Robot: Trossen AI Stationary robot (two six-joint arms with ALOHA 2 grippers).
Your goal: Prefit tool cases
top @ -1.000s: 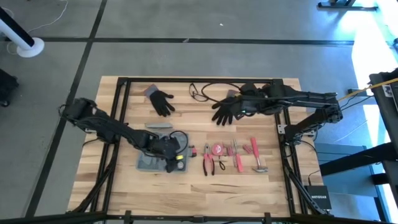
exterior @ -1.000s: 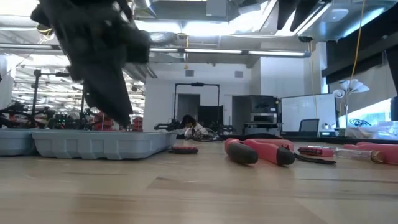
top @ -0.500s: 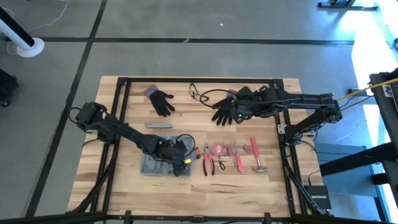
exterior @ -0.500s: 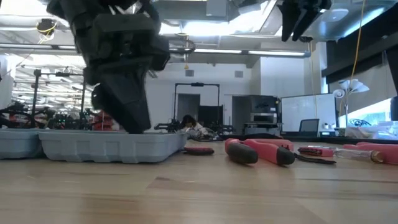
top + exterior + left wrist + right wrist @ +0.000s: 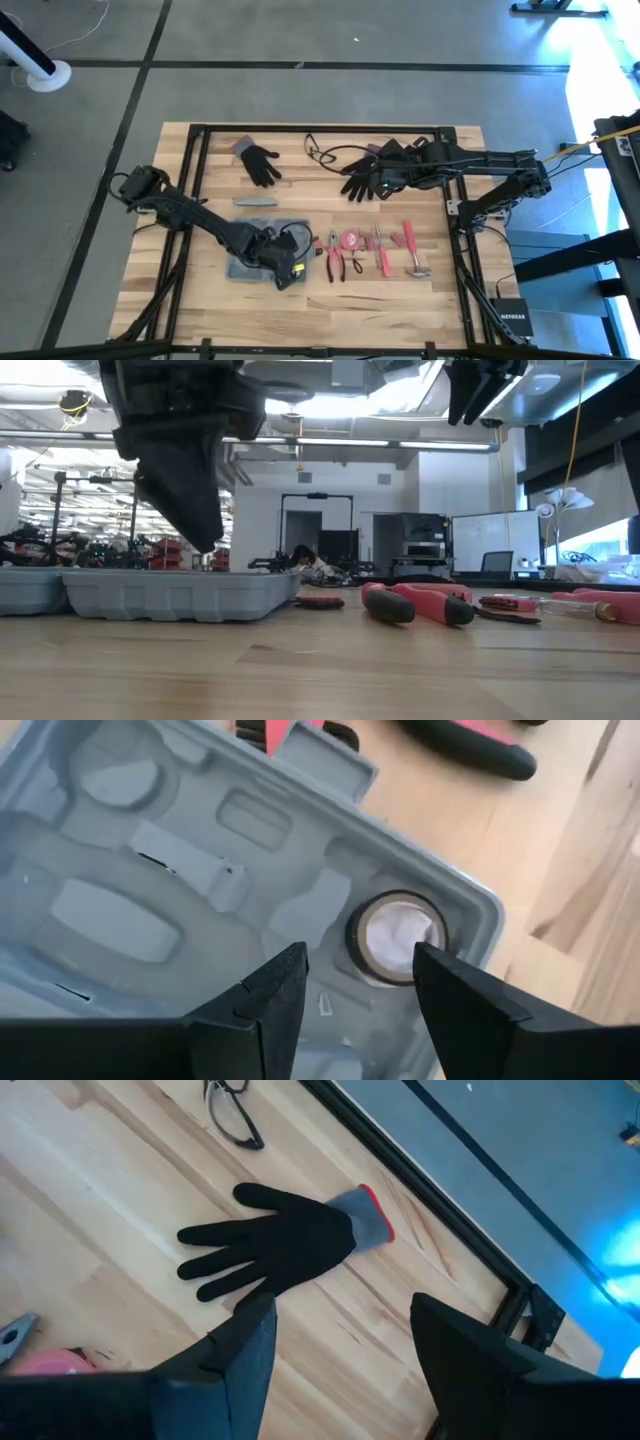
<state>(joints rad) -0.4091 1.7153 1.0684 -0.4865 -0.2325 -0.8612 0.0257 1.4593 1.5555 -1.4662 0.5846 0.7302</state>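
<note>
Over the tool case [image 5: 150,870], left gripper [image 5: 355,985] gapes wide, empty.

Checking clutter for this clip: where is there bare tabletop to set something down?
Free: the near edge of the table, in front of the tool case and the row of red-handled tools. Crowded: the middle band, from the tool case under the left end effector across to the hammer.

Tool case [image 5: 245,263] lies on the surface [image 5: 200,310], front left; pliers [image 5: 334,257] and hammer [image 5: 413,250] to its right; two gloves [image 5: 262,162] [image 5: 361,178] lie behind
</note>
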